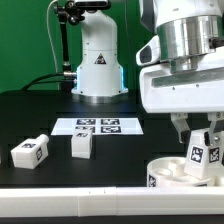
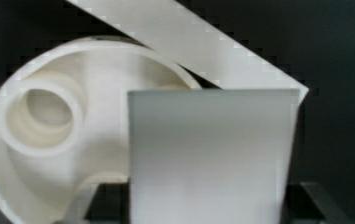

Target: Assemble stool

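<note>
My gripper [image 1: 198, 134] is shut on a white stool leg [image 1: 205, 152] with a black-and-white tag and holds it upright over the round white seat [image 1: 165, 172] at the exterior view's right front. I cannot tell whether the leg's lower end touches the seat. In the wrist view the leg [image 2: 213, 150] fills the space between my gripper's [image 2: 213, 206] dark fingers [image 2: 103, 205], with the seat [image 2: 49, 115] behind it. Two more legs [image 1: 30, 151] [image 1: 82, 145] lie loose on the black table at the exterior view's left.
The marker board [image 1: 98, 126] lies flat mid-table in front of the robot base [image 1: 98, 65]. The white L-shaped rail [image 1: 90, 203] runs along the front edge and crosses the wrist view [image 2: 192, 45] behind the seat.
</note>
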You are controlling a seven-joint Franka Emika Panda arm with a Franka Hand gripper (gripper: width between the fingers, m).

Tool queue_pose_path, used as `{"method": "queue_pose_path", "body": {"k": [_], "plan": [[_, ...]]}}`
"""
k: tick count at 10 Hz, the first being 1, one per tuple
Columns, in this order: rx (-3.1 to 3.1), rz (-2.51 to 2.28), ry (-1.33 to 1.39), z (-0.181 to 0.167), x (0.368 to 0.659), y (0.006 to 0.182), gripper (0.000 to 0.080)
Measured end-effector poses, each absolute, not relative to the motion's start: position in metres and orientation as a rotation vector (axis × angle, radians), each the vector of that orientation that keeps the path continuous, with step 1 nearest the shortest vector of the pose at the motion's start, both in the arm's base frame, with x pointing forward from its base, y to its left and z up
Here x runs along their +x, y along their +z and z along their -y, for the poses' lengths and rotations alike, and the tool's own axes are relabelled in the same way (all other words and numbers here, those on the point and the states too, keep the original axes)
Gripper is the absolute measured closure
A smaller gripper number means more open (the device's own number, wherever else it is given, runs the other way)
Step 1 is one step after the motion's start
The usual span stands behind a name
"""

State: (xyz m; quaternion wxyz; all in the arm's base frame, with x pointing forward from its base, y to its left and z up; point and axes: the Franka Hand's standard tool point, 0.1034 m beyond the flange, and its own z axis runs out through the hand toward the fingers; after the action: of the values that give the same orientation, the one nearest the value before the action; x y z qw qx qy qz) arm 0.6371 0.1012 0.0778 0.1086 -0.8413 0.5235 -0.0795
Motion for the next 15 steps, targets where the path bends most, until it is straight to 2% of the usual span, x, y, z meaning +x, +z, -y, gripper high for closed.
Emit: {"method": "queue_pose_path", "body": {"k": [4,9,15], "plan": [[-2.309,-1.738,-0.191,-0.1003,0.6368,0.0779,0.0453],[-1.632,-2.245,-0.057,-0.0935,0.6363,0.0789,0.0453],[-1.022,-2.514,0.037,-0.1023,0.6314,0.0757,0.0454]]}}
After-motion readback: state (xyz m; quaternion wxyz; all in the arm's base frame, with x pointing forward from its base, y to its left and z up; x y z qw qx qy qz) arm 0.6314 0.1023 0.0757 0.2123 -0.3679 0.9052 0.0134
